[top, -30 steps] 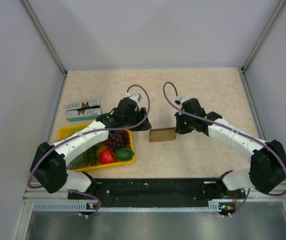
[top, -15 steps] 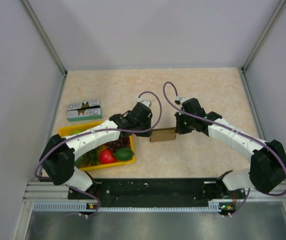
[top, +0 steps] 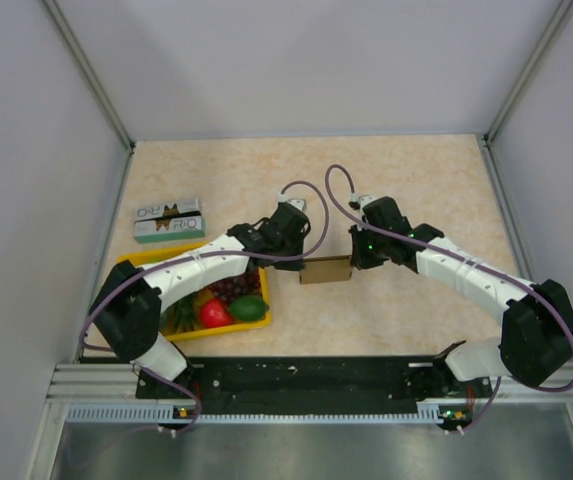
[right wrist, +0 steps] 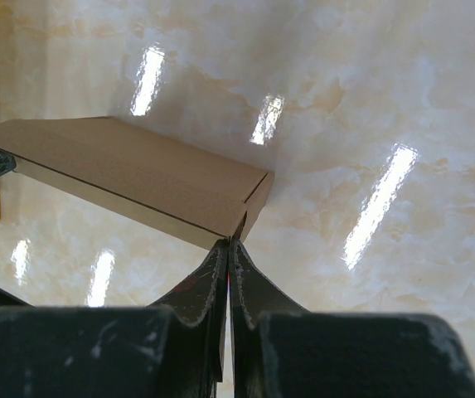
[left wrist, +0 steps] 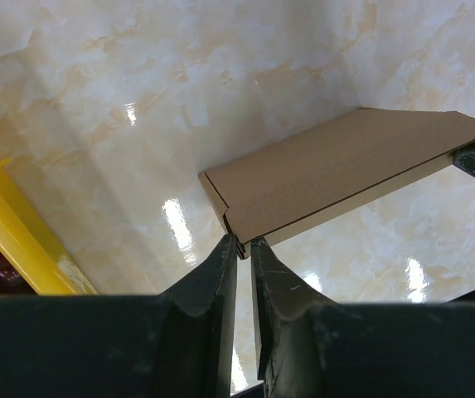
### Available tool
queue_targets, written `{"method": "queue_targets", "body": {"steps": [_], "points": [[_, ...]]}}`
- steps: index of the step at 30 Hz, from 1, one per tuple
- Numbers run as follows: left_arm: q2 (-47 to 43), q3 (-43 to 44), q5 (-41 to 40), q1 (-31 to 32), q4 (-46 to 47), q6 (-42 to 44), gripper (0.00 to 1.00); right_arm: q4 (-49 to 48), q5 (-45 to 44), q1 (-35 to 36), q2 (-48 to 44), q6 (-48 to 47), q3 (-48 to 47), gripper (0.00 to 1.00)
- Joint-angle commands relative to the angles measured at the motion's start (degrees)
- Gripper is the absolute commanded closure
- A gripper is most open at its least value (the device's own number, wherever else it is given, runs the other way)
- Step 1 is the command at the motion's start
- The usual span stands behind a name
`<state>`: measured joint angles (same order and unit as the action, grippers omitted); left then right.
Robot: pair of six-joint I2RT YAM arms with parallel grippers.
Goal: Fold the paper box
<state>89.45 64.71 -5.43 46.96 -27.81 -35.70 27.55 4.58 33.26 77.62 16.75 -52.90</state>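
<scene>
The paper box (top: 326,270) is a small flat folded brown box on the table between my two arms. My left gripper (top: 299,262) is at its left end. In the left wrist view the jaws (left wrist: 244,243) stand nearly together, pinching the box's near corner (left wrist: 336,170). My right gripper (top: 356,258) is at the box's right end. In the right wrist view it (right wrist: 230,242) is shut on the thin edge at the corner of the box (right wrist: 138,170). The box looks slightly lifted at the ends; whether it touches the table I cannot tell.
A yellow tray (top: 131,262) with a red fruit (top: 215,313), a green lime (top: 249,307) and dark grapes (top: 234,283) sits left of the box, under my left arm. A green-and-white printed carton (top: 169,219) lies behind it. Grey walls enclose the table.
My left arm has come down a little at the box's left end and closed on its corner. The right arm and the box have not moved.
</scene>
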Motion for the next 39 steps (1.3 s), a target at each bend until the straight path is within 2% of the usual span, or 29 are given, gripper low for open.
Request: {"method": "queue_targets", "body": {"steps": [1, 4, 9, 17, 28, 31, 35, 39], "points": [[0.81, 2.61, 0.16, 0.41, 1.44, 0.55, 0.85, 0.75, 0.52, 1.28, -1.34, 0.74, -1.50, 1.00], [1.43, 2.88, 0.33, 0.50, 1.45, 0.63, 0.89, 0.75, 0.52, 1.55, -1.25, 0.91, -1.50, 1.00], [1.34, 1.65, -0.72, 0.68, 1.53, 0.55, 1.00, 0.75, 0.08, 1.64, -1.25, 1.00, -0.97, 1.00], [-0.15, -5.02, -3.53, 1.91, 5.39, -0.07, 1.00, 0.57, 0.07, 1.64, -2.03, 2.22, -0.97, 1.00], [-1.12, -8.81, -8.37, 3.31, 7.07, -0.51, 1.00, 3.65, 2.18, 0.23, -7.39, 4.43, -4.92, 0.72], [-1.03, -8.90, -8.63, 3.49, 7.16, -0.42, 1.00, 4.70, 2.54, -0.12, -7.32, 3.47, -5.89, 0.67], [-1.12, -8.81, -8.98, 3.75, 7.07, -0.24, 1.00, 5.67, 2.19, -0.12, -5.47, -1.09, -6.60, 0.68], [-1.12, -8.72, -8.98, 4.02, 6.98, -0.07, 1.00, 6.29, 2.01, -0.21, -2.40, -4.53, -6.77, 0.74]]}}
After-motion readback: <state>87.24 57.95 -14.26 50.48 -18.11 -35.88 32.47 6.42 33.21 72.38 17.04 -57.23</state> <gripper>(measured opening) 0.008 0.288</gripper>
